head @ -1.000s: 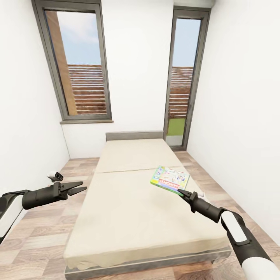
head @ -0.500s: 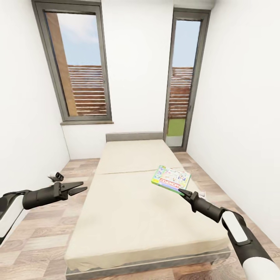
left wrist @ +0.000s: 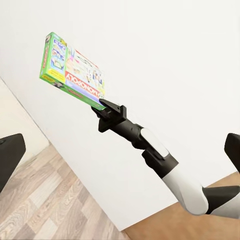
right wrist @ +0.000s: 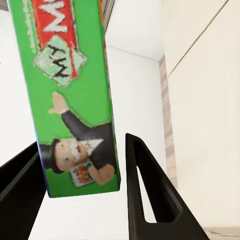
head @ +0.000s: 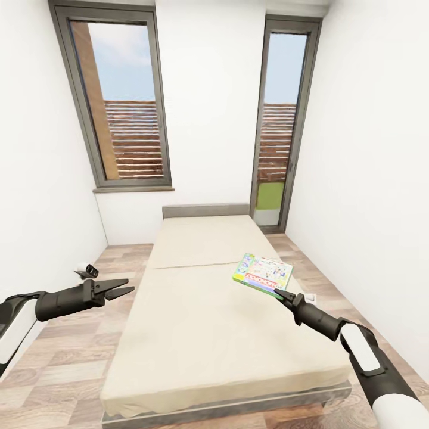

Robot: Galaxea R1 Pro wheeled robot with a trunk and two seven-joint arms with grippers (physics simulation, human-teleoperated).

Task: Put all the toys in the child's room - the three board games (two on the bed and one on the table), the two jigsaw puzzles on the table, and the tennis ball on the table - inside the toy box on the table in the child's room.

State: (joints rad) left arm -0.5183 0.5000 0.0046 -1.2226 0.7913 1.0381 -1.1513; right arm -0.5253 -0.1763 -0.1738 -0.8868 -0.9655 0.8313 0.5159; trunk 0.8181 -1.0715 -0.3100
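One game in hand: the right gripper [head: 280,292] is pinching a board game [head: 263,274] by its near edge, holding it above the bed [head: 196,310], tilted, cover up.
Grip: in the right wrist view the game [right wrist: 75,95] is sitting between the two fingers [right wrist: 145,195] (only its end is caught, so the hold looks shallow).
Left gripper: it [head: 121,289] is hovering spread and empty over the floor [head: 59,357] beside the bed.
Step in hand: carrying this game off the bed toward the toy box, I judge.
Doing it well: keeping the jaws pressing firmly and the wrist steady, since a long flat box held by one end is likely to droop or pivot.
Turning: swinging slowly once the base starts moving, keeping the far corner away from the wall [head: 369,179].
Left arm: staying clear, ready to steady the free end if it sags.
At the box: lowering it flat rather than dropping it edge-first.
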